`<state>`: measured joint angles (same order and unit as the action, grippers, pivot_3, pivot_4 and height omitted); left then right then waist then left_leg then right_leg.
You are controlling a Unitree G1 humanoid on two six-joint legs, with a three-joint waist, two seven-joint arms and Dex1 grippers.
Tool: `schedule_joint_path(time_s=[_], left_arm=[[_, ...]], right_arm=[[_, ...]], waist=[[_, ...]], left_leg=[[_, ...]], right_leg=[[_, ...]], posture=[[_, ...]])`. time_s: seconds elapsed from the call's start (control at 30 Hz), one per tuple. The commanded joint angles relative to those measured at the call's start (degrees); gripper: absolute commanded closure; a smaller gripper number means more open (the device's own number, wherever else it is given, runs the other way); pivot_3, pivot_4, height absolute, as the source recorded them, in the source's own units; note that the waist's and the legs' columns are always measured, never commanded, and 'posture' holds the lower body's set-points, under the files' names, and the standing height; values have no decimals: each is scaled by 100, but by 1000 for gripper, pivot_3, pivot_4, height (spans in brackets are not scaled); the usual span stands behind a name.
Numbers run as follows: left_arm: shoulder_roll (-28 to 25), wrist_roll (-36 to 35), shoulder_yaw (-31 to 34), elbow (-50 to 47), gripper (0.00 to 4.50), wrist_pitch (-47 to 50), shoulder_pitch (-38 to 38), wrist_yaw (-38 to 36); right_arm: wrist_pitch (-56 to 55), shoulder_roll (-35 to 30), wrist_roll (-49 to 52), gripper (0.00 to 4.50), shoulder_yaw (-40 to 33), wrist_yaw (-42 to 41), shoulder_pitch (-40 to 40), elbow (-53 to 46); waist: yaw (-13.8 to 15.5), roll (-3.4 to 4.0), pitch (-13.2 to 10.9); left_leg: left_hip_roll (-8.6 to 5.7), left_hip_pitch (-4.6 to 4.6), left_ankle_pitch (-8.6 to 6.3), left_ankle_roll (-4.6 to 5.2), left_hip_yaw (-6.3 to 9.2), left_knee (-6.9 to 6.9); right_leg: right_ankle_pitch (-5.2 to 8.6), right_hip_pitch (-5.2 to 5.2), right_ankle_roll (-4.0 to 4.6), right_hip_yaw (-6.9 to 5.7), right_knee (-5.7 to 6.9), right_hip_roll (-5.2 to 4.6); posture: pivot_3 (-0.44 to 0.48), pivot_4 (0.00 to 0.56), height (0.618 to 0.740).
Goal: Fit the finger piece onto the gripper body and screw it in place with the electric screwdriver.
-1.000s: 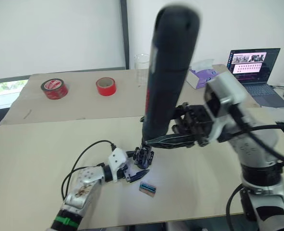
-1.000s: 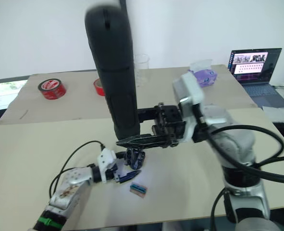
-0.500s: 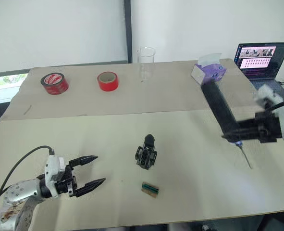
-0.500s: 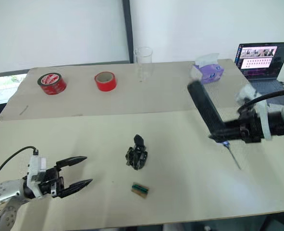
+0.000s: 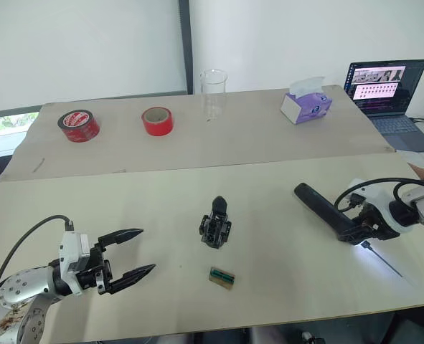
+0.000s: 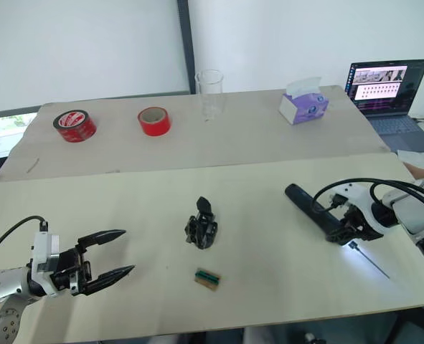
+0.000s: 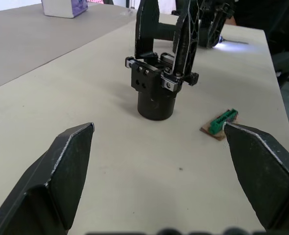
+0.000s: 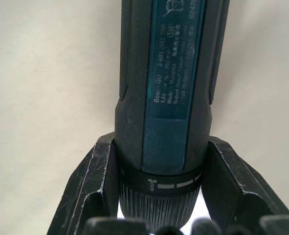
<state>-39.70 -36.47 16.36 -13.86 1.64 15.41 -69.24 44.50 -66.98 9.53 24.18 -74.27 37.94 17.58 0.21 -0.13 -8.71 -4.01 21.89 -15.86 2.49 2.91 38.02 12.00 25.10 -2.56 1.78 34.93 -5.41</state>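
The gripper body (image 5: 215,232) stands mid-table on its rounded base, with the finger piece (image 5: 219,207) pointing up from its frame. My left gripper (image 5: 130,252) hovers open near the table's front left, well apart from the body, nothing between its fingers. In the left wrist view the body (image 7: 154,85) stands ahead between the spread fingers (image 7: 66,171). At the right, the electric screwdriver (image 5: 325,212) lies low over the table, its bit (image 5: 381,259) and white light toward the front edge. My right gripper (image 5: 362,229) is starting to open on it near the bit end, both fingers (image 8: 93,191) against the barrel (image 8: 168,93).
A small green-and-tan block (image 5: 222,277) lies just in front of the gripper body. Along the far table stand two red tape rolls (image 5: 79,126) (image 5: 158,120), a clear cup (image 5: 213,92), a tissue box (image 5: 306,107) and an open laptop (image 5: 384,86).
My right arm has swung the screwdriver away from the gripper body and down low at the right. My left gripper has drawn back to the left, still open.
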Motion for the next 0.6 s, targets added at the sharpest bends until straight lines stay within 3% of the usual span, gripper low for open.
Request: schedule_joint_path(time_s=[0.03,0.13,0.23,0.33,0.47,0.6], left_arm=[[-169,-96,194,94,0,57,-5,-205],[-256,67,330,385,0,17,-5,-184],[-398,358,461,689,0,185,49,113],[-340,1322,661,1107,0,-599,149,764],[-327,1590,809,1500,0,-1317,368,732],[-310,1640,830,1829,0,-1704,340,737]], right_arm=[[-350,91,-230,936,-280,15,147,395],[-524,75,-149,14,-601,-109,284,603],[-1152,-75,-8,14,-1080,-279,265,662],[-2761,77,902,14,-2275,-1041,-316,197],[-3999,812,1609,14,-3300,-1168,-1195,-606],[-4934,1588,1737,14,-3526,-1026,-1764,-1177]], waist=[[-14,-16,0],[-22,-14,0],[-24,-11,-2],[-19,-6,-2],[-27,-28,5],[-7,-28,3]], left_leg=[[1,-1,0,0,0,0],[1,3,-1,0,0,0],[1,9,-1,0,0,0],[2,8,-1,-1,0,-1],[20,-6,-9,-6,1,-2],[25,-23,-10,-9,-5,-1]], right_leg=[[0,-1,0,0,1,2],[-1,4,1,1,0,0],[-1,13,1,3,3,-1],[-1,16,1,2,4,2],[-2,-4,1,2,1,2],[-7,-12,8,8,8,0]], posture=[[0,150,740],[0,150,740],[0,150,740],[0,150,740],[0,150,740],[0,150,740]])
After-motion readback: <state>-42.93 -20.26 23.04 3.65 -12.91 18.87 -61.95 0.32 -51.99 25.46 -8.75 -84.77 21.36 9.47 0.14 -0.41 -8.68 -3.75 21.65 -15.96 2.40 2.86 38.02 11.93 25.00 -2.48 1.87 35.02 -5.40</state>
